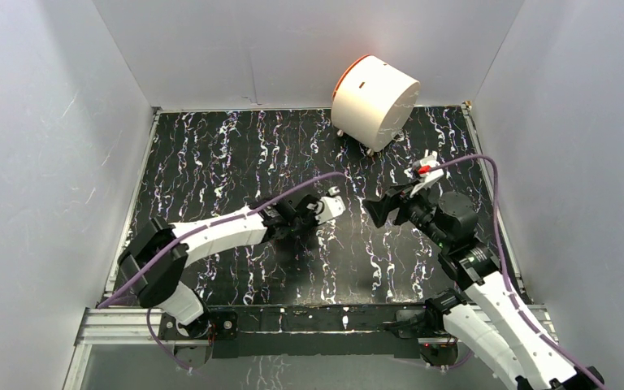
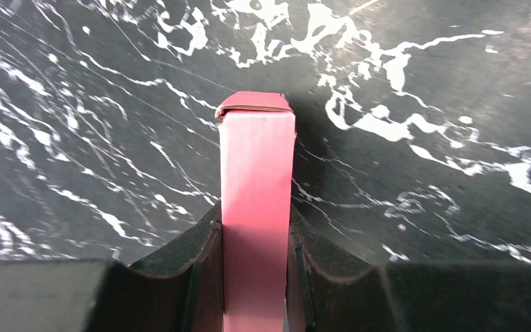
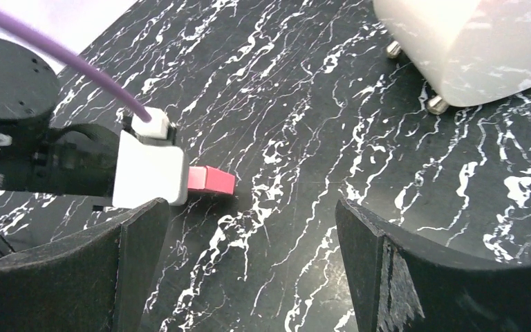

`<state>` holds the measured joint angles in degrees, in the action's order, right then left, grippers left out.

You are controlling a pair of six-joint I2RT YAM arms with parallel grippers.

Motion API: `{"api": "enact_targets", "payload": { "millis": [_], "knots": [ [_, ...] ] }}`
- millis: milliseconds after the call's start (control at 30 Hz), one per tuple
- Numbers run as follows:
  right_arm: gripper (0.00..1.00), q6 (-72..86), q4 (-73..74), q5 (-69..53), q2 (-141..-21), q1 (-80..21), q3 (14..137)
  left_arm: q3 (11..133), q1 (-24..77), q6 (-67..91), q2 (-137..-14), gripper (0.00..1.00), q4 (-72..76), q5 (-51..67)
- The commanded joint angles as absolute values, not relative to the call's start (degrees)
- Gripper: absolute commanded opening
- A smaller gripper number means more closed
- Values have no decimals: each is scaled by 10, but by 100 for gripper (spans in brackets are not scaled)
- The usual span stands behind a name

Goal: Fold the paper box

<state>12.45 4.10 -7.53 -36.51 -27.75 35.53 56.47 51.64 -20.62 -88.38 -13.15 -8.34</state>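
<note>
Centre-left of top view: left gripper over black marbled table, fingertips and load hidden beneath wrist housing. Left wrist view, centre: jaws pinched on paper box, pink-red, narrow, folded shut, far end flap slightly bowed; near end cut off at bottom edge. Contact with table not determinable. Right wrist view, left of centre: only short red end of box protruding past white housing. Right gripper spread wide, nothing between fingers, apart from box. Upper right: white cylinder, orange rim, cropped in right wrist view.
</note>
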Motion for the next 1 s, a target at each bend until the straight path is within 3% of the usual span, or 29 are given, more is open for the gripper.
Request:
{"api": "enact_targets", "payload": {
  "millis": [0,233,400,500,800,967],
  "knots": [
    [99,101,61,-32,-324,-276,366,562,535,-374,-919,14,-36,-204],
    [98,90,93,-2,-272,-276,364,457,537,-587,-965,19,214,-192],
    [99,87,107,30,-248,-275,362,434,540,-572,-980,29,203,-167],
    [99,86,109,38,-243,-276,362,422,546,-561,-963,45,190,-160],
    [98,84,122,55,-243,-276,378,433,572,-492,-865,78,103,-138],
    [99,79,143,77,-245,-276,395,459,574,-397,-786,87,37,-109]
  ]
}}
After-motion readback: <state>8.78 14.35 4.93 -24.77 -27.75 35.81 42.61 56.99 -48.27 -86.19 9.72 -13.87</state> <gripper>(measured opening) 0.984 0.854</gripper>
